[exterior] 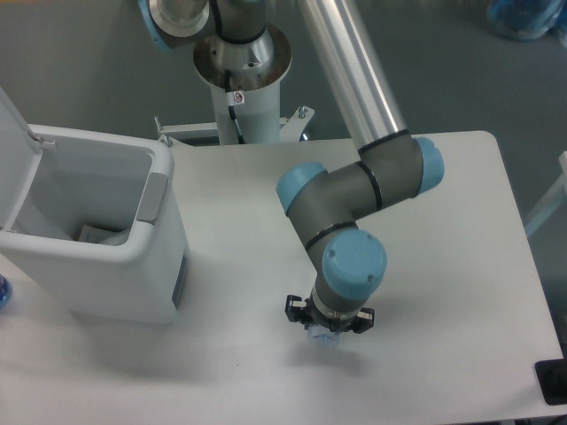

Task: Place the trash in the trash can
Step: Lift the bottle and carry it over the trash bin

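Observation:
My gripper (324, 335) points straight down over the front middle of the white table (443, 266), and the wrist hides most of its fingers. A small clear plastic bottle (320, 338) shows right under it, between the fingers and a little off the table, so the gripper looks shut on it. The white trash can (133, 274) stands at the left with its lid (13, 155) swung up and open. A blue bit at the left edge, beside the can, may be another bottle (3, 291); the rest of it is out of view.
Something pale lies at the bottom of the can (91, 235). The arm's pedestal (241, 80) stands behind the table's far edge. A black object (554, 382) sits at the table's front right corner.

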`<state>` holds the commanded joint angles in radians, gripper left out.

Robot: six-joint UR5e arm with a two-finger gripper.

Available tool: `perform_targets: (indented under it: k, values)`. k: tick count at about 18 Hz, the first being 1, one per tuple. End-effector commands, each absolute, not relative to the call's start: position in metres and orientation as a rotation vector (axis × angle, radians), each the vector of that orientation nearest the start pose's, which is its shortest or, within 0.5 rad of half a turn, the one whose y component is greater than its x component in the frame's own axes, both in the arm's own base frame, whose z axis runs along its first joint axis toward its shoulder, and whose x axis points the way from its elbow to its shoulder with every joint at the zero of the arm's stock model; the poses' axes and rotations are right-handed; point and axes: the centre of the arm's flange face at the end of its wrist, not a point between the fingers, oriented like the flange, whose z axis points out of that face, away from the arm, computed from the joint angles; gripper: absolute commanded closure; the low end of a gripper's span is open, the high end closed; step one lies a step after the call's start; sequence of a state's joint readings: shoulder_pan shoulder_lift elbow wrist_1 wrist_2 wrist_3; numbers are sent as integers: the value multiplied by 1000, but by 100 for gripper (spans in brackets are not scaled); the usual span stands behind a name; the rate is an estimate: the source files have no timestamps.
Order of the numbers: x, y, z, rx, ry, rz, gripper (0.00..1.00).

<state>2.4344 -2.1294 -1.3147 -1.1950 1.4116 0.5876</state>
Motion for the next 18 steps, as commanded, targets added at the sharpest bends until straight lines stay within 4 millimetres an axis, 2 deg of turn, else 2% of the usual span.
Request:
perform_targets:
  k: [5, 8, 9, 11, 15, 18]
  values:
    - [-434, 580, 404, -2683, -418, -133, 45]
    - [-429, 568, 457, -2531, -414, -155, 45]
    - [-421, 562, 484, -2473, -395, -176, 45]
    - [-407, 555, 520, -2397, -387, -204, 45]
    - [-380, 548, 576, -2271, -334, -268, 47]
    - [-360, 545, 608, -2206, -265, -261, 47]
